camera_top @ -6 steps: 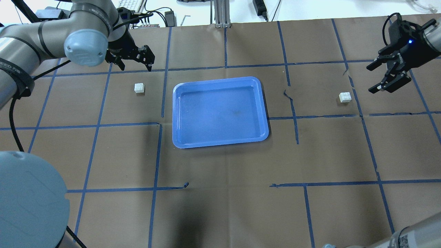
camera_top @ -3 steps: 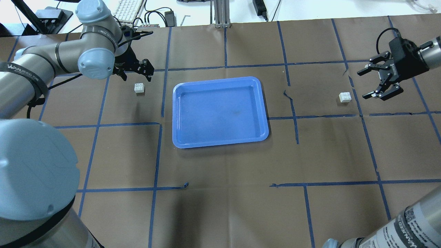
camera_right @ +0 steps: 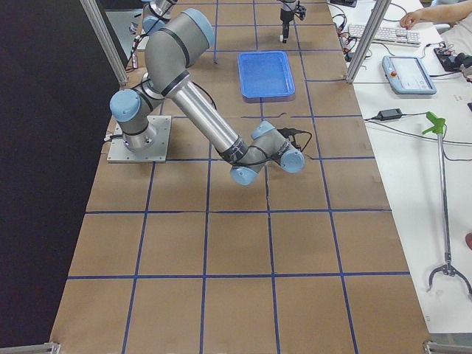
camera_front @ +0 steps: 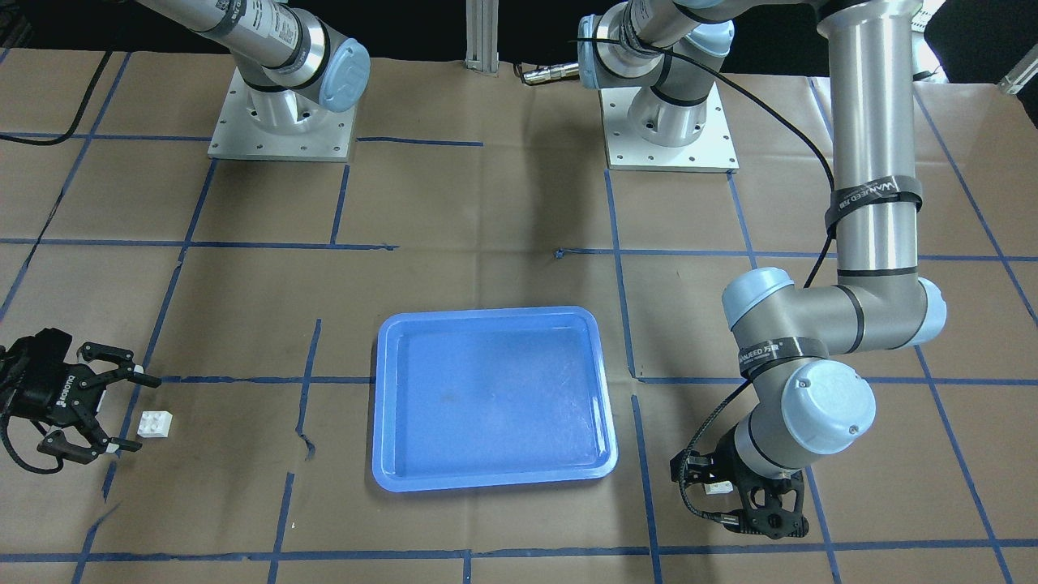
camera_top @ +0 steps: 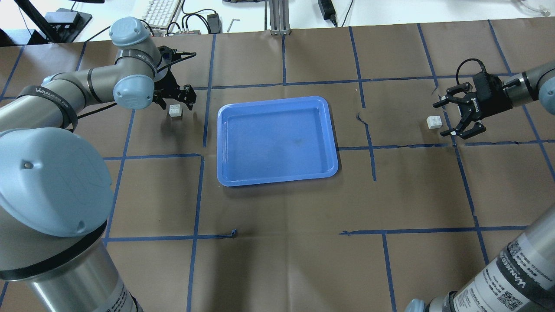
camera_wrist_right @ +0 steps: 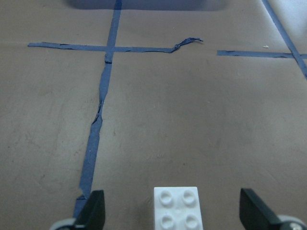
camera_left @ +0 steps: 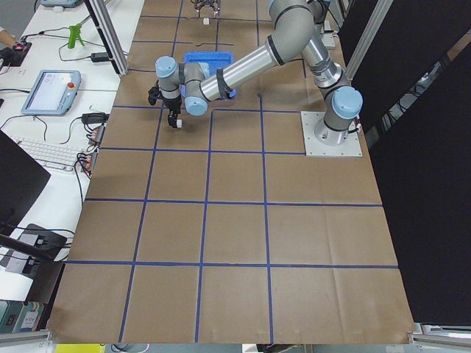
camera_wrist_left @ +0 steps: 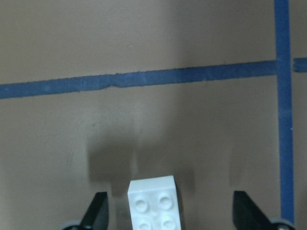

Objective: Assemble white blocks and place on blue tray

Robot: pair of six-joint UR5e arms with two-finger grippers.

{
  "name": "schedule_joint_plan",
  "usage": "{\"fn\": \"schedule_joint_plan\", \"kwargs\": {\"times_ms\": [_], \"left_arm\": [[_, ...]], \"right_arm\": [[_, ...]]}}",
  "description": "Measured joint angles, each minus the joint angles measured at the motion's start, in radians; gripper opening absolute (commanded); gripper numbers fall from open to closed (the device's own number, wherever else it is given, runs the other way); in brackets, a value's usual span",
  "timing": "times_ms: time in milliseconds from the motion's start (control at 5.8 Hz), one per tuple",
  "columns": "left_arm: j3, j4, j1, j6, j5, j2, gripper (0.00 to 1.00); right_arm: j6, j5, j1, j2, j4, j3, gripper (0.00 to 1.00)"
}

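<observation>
Studs up, one white block (camera_top: 175, 111) sits upper left between the spread fingers of the left gripper (camera_top: 176, 101). A second block (camera_top: 434, 122) sits far right, flanked by the parted fingers of the right gripper (camera_top: 439, 119). The blue tray (camera_top: 260, 164) lies centre, long axis left-right.

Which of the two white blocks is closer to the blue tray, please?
The white block at the left gripper: it sits just off the blue tray's rim, while the block at the right gripper lies much farther away.

Brown paper (camera_top: 286, 268) crossed by blue tape lines (camera_top: 196, 203) covers the worktop (camera_top: 412, 190), beyond whose twelve o'clock edge in the overhead view stand a white desk (camera_top: 390, 11), a keyboard (camera_top: 162, 9), cables (camera_top: 190, 19) and an aluminium post (camera_top: 277, 17).
</observation>
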Motion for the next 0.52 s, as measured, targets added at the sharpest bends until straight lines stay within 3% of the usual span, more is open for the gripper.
{"fn": "schedule_joint_plan", "kwargs": {"times_ms": [172,345,517], "left_arm": [[-0.004,0.001,0.0,0.001,0.0,-0.003,0.22],[-0.007,0.002,0.0,0.003,0.0,-0.004,0.04],[-0.002,0.002,0.0,0.012,0.0,-0.001,0.02]], "right_arm": [[-0.007,-0.001,-0.001,0.004,0.0,-0.001,0.77],[-0.008,-0.001,-0.001,0.004,0.0,-0.003,0.71],[-0.011,-0.001,-0.001,0.005,0.0,-0.003,0.62]]}}
